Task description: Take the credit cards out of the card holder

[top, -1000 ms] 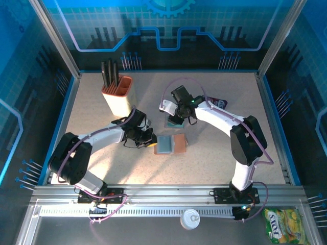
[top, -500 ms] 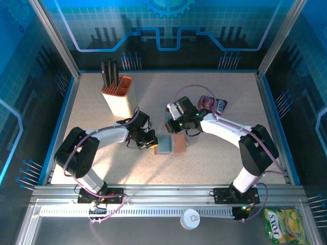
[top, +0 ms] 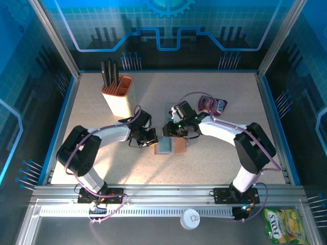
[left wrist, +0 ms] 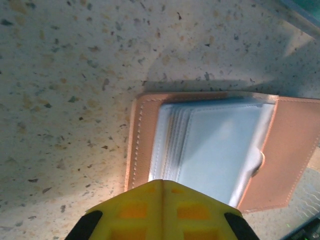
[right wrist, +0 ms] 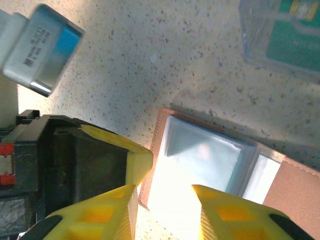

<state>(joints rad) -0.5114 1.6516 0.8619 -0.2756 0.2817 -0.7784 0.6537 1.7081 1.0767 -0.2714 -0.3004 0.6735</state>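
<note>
The card holder (top: 171, 145) lies open at the centre of the surface (top: 219, 158), grey-blue pockets up. The left gripper (left wrist: 162, 182) is clenched, its tips at the holder's 9 o'clock edge. The right gripper (right wrist: 165, 186) hangs released over the pockets. Off the surface at 5 o'clock, a yellow-green pouch (top: 283, 224) reads "FOX'S".

Tan leather card holder (left wrist: 141, 145), glossy plastic sleeves (left wrist: 220, 145), speckled matte table (left wrist: 65, 75)
</note>
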